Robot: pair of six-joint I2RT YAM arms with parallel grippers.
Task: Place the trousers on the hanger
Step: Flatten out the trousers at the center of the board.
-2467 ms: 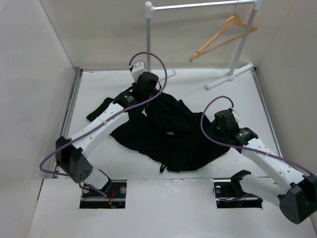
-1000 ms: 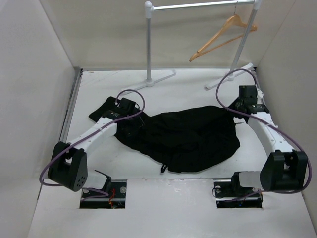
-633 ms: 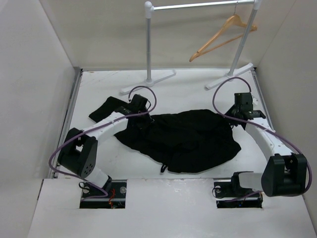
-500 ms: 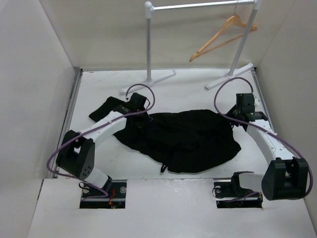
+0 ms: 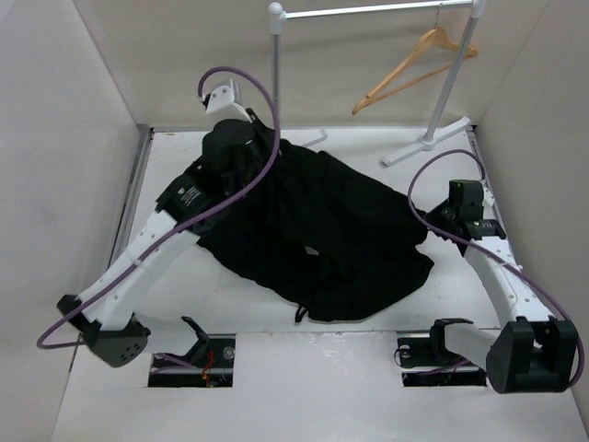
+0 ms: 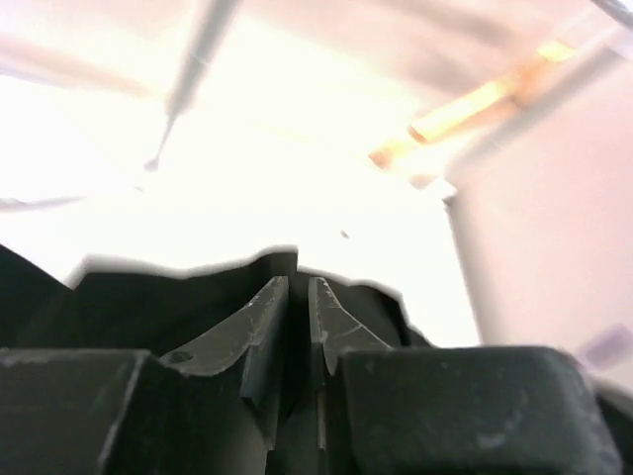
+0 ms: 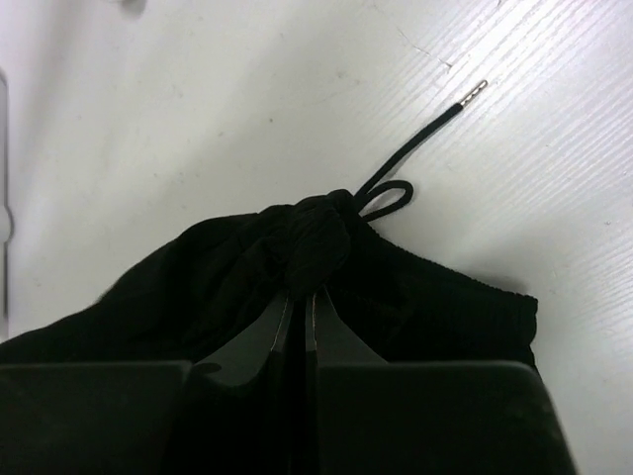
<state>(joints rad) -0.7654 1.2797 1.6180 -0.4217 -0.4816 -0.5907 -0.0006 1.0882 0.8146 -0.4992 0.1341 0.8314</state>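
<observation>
The black trousers [image 5: 322, 235] lie spread over the middle of the table, with their far left part lifted. My left gripper [image 5: 262, 152] is raised at the back left and shut on that fabric. In the left wrist view its fingers [image 6: 294, 287] pinch black cloth [image 6: 119, 297]. My right gripper [image 5: 431, 224] is low at the right and shut on the bunched waistband [image 7: 316, 237], whose drawstring [image 7: 415, 148] trails on the table. The tan wooden hanger [image 5: 414, 66] hangs on the rail at the back right, blurred in the left wrist view [image 6: 475, 99].
A grey metal rail stand [image 5: 276, 78] stands at the back, its feet [image 5: 423, 143] resting on the table. White walls close in the left, right and back sides. Two openings in the near ledge hold the arm bases [image 5: 189, 354].
My left arm has risen and swung toward the back, lifting the left part of the trousers off the table. My right gripper moved toward the back right, still holding the waistband.
</observation>
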